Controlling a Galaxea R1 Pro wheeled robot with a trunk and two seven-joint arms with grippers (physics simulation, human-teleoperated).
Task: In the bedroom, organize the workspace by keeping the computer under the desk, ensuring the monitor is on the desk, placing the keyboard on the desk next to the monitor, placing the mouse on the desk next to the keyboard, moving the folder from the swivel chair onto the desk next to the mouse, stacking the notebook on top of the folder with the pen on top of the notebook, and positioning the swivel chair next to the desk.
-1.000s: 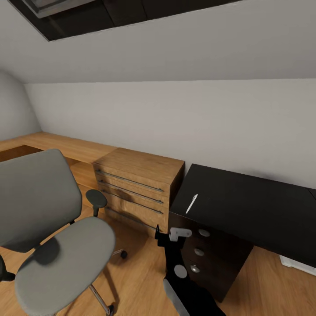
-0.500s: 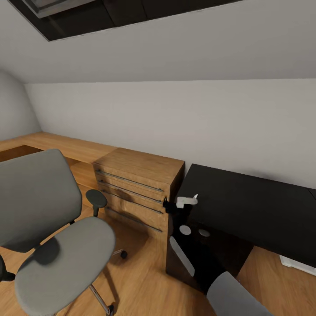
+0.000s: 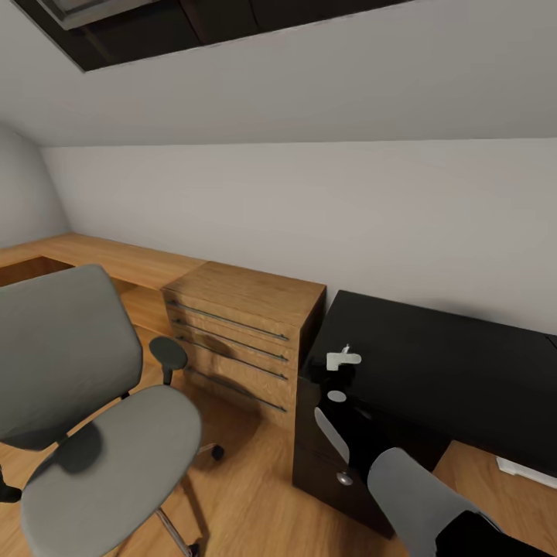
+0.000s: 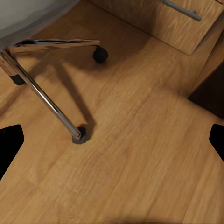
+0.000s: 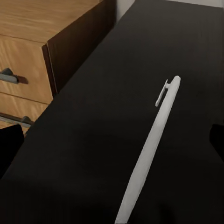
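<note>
The white pen (image 5: 151, 140) lies on the glossy black desk (image 5: 79, 135) near its end by the dresser. My right gripper (image 5: 114, 140) hovers just over it, open, one dark finger on each side of the pen and not touching it. In the head view the right gripper (image 3: 340, 360) sits above the left end of the desk (image 3: 456, 363), covering most of the pen. The grey swivel chair (image 3: 100, 441) stands on the floor to the left. My left gripper (image 4: 112, 140) is open, low over the floor beside the chair's chrome base (image 4: 44, 98).
A light wooden dresser (image 3: 240, 321) with long bar handles stands between chair and desk. The desk's black drawer unit (image 3: 340, 464) is under its left end. A low wooden ledge (image 3: 93, 259) runs along the grey wall. A skylight (image 3: 193, 23) is overhead.
My right arm has risen from in front of the drawer unit to above the desk's left end, and its gripper now covers the pen. The chair and dresser stay put.
</note>
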